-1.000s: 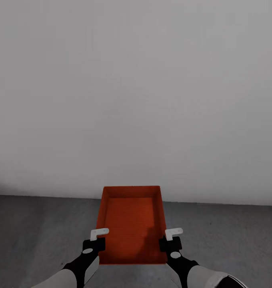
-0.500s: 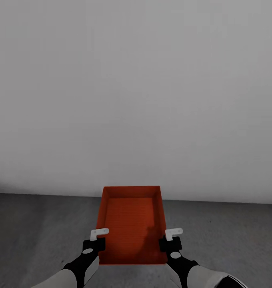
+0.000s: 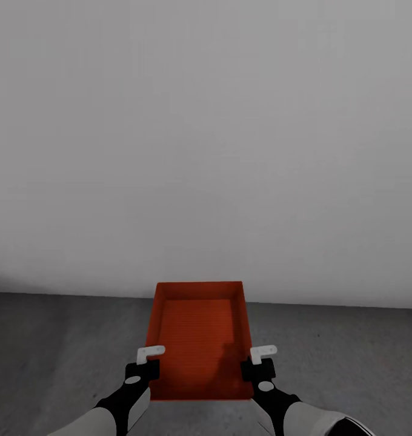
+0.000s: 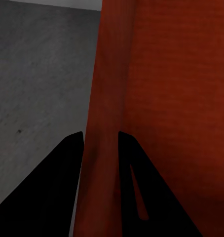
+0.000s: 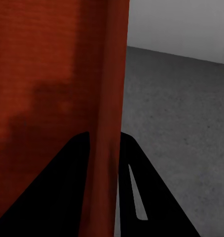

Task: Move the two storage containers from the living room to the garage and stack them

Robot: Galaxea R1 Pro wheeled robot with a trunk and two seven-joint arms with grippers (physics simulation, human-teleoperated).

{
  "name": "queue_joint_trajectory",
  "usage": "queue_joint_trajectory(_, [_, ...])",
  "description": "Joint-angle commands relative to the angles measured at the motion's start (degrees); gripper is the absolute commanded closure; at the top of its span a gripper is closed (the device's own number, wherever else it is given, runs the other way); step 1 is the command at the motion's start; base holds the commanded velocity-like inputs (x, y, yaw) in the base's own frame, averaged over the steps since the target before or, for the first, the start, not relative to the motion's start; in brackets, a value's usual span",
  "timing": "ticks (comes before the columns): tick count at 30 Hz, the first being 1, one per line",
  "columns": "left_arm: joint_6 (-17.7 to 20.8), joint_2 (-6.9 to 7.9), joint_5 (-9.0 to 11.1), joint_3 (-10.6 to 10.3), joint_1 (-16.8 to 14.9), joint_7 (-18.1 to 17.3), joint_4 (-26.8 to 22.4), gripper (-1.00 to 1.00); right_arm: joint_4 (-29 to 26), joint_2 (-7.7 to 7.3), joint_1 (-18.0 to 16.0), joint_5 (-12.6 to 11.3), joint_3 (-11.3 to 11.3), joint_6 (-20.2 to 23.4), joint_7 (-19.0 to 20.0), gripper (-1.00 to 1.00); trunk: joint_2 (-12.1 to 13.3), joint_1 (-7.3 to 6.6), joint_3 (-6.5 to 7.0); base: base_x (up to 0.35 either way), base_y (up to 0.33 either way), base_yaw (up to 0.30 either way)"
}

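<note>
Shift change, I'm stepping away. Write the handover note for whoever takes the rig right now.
Left hand: shut on the left wall of the storage container.
Right hand: shut on its right wall; the wrist views show each wall between that hand's fingers.
The container is empty, over the grey concrete floor, close to a pale wall.
Done: one container brought to what looks like the garage.
Left: whether it rests on the floor is unclear; release it, then bring and stack a second container.

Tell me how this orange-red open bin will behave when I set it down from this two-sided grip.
The orange-red thin-walled rectangular bin may flex somewhat, since the left gripper and right gripper each pinch only a thin side wall. Empty and lidless, it is probably light. Its broad flat base should sit steadily on the rough grey concrete floor, unlikely to tip.
</note>
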Motion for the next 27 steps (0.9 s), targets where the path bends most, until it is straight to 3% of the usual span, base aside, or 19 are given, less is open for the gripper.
queue_joint_trajectory(1, [-0.33, -0.02, -0.05, 0.45, -0.03, 0.78, 0.02, 1.0, -0.6, 0.1, -0.06, 0.38, -2.04, 0.14, -0.2, 1.0, -0.07, 0.01, -0.08, 0.0, 0.0, 0.0])
queue_joint_trajectory(7, [-0.33, -0.02, -0.07, 0.47, -0.03, 0.78, -0.01, 1.0, -0.6, 0.08, -0.06, 0.29, -2.04, 0.2, -0.21, 1.0, -0.07, 0.01, -0.41, 0.0, 0.0, 0.0])
queue_joint_trajectory(14, [-0.33, -0.02, -0.07, 0.45, -0.03, 0.76, 0.05, 1.0, -0.6, 0.07, -0.02, -1.95, -2.04, 0.22, -0.09, 1.0, -0.07, 0.01, -1.03, 0.0, 0.0, 0.0])
queue_joint_trajectory(27, [-0.3, -0.02, -0.07, 0.43, -0.03, 0.77, 0.08, 1.0, -0.6, 0.06, -0.03, -2.25, -1.98, 0.23, -0.04, 1.0, -0.07, 0.01, -2.2, 0.0, 0.0, 0.0])
